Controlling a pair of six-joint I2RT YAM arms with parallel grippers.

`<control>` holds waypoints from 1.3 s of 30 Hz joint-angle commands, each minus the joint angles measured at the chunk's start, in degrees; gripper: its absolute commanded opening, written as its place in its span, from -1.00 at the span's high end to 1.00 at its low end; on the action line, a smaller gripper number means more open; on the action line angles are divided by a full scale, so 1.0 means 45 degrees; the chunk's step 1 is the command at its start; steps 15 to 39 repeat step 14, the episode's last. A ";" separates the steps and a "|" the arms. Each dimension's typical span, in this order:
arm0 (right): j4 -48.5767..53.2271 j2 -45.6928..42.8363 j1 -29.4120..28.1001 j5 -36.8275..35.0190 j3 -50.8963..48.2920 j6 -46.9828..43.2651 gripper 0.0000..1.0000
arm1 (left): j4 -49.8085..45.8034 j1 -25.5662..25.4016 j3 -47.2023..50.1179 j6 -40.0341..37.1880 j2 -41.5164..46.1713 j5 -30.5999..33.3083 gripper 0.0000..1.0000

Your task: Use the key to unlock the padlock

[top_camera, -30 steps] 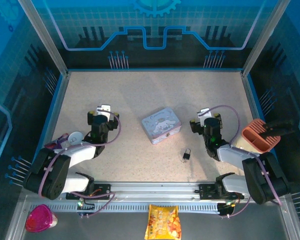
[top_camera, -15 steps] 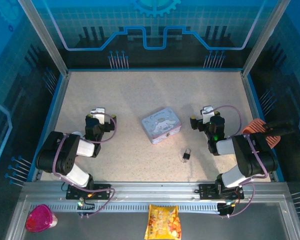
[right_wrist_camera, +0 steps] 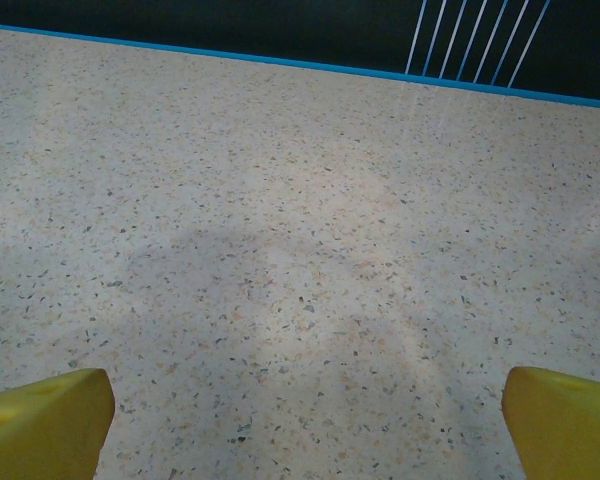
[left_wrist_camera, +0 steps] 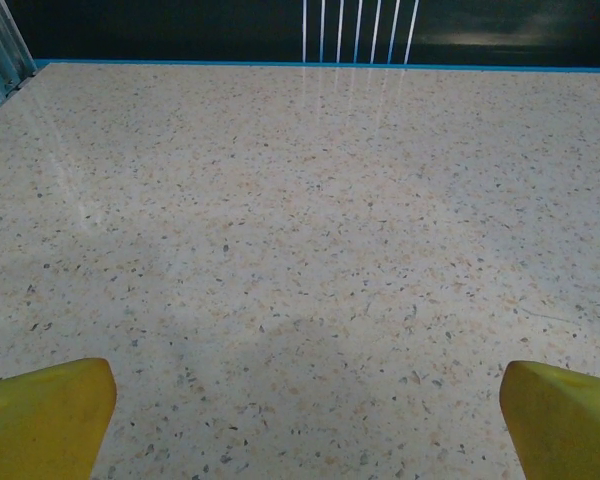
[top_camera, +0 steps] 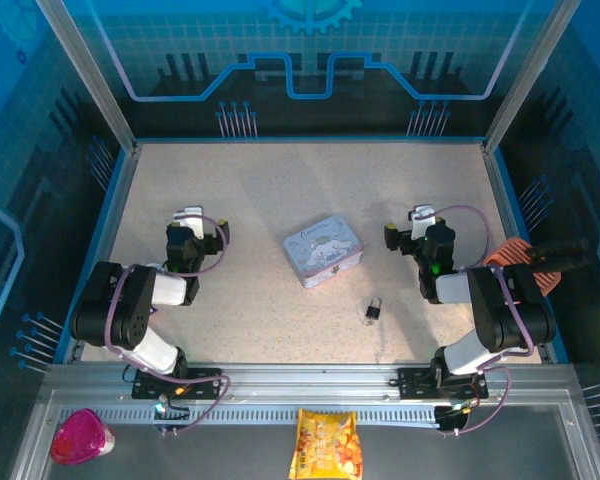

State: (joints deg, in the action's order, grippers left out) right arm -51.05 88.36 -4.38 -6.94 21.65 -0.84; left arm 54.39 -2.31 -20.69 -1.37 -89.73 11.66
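Note:
The padlock (top_camera: 374, 309), a tiny dark body with a thin silvery shackle, lies on the speckled table near the front, right of centre. A small greyish sliver touching its lower left looks like the key (top_camera: 367, 318); it is too small to tell whether it sits in the lock. My left gripper (top_camera: 189, 215) is far to the left of the padlock, and my right gripper (top_camera: 421, 213) is behind it and to its right. Both stand open: the left gripper (left_wrist_camera: 305, 425) and the right gripper (right_wrist_camera: 305, 430) each have yellow fingertips wide apart over bare table.
A pale blue cartoon tin (top_camera: 324, 249) lies mid-table, behind and left of the padlock. An orange-pink holder (top_camera: 518, 268) with a dark handle sits at the right wall. A snack bag (top_camera: 325, 445) and a pink object (top_camera: 80, 437) lie in front of the rail.
Both arms have folded back and drawn their wrists outward and a little toward the back wall: the left one leftward, the right one rightward. The jaws stay open; padlock and tin are unmoved.

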 commanded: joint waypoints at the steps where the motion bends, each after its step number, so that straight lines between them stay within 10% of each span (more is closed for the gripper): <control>1: -0.0228 -0.0006 0.0112 0.0123 0.0169 0.0187 -0.99 | 0.0057 0.0083 -0.0137 0.0304 0.0064 -0.0220 -0.99; 39: -0.0350 -0.0006 0.0168 0.0046 0.0097 0.0252 -0.99 | 0.0049 0.0083 -0.0144 0.0304 0.0077 -0.0212 -0.98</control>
